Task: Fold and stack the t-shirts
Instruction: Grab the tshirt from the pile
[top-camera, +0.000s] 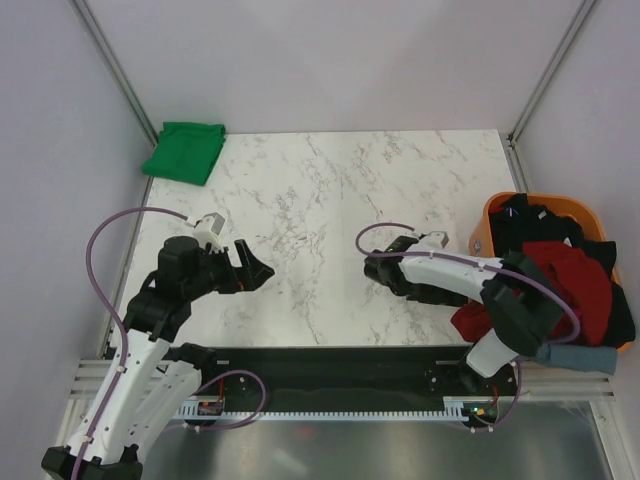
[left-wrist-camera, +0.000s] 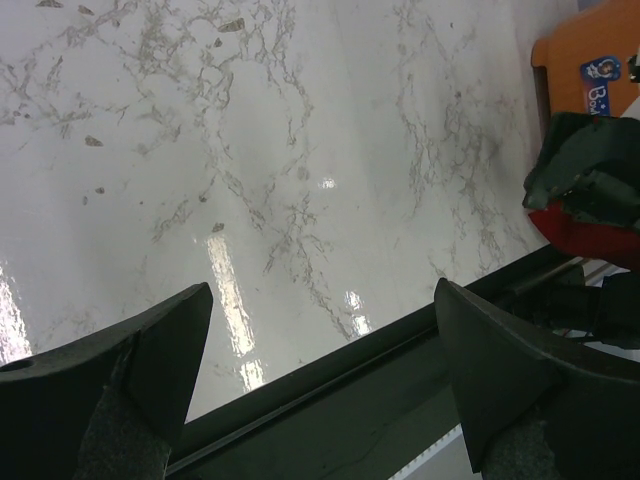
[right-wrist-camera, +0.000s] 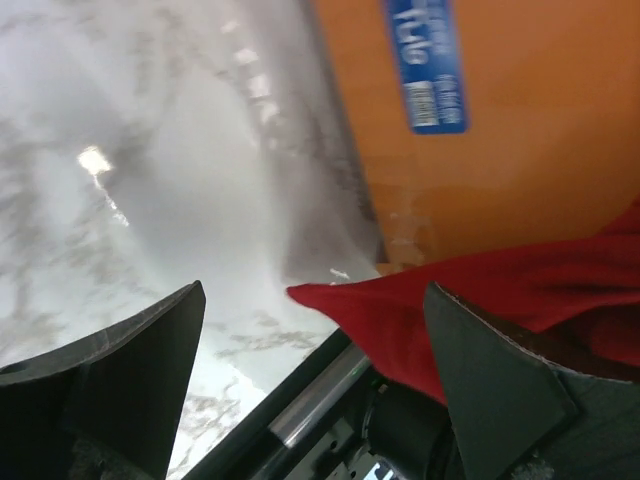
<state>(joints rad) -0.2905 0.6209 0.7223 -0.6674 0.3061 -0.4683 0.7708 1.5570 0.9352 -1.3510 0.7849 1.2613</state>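
A bright green t-shirt (top-camera: 185, 150) lies folded at the table's far left corner. A dark red t-shirt (top-camera: 572, 288) hangs over the near rim of the orange basket, with black garments (top-camera: 545, 225) behind it and a grey-blue one (top-camera: 577, 357) below it. My left gripper (top-camera: 255, 268) is open and empty above the marble at the left (left-wrist-camera: 322, 290). My right gripper (top-camera: 392, 272) is open and empty near the basket. In its wrist view a corner of the red shirt (right-wrist-camera: 480, 300) hangs beyond the fingers, apart from them.
The orange plastic basket (top-camera: 500, 212) stands at the table's right edge, with a blue label (right-wrist-camera: 425, 65) on its wall. It also shows in the left wrist view (left-wrist-camera: 585, 45). A black rail (top-camera: 330, 357) runs along the near table edge. Walls enclose the table.
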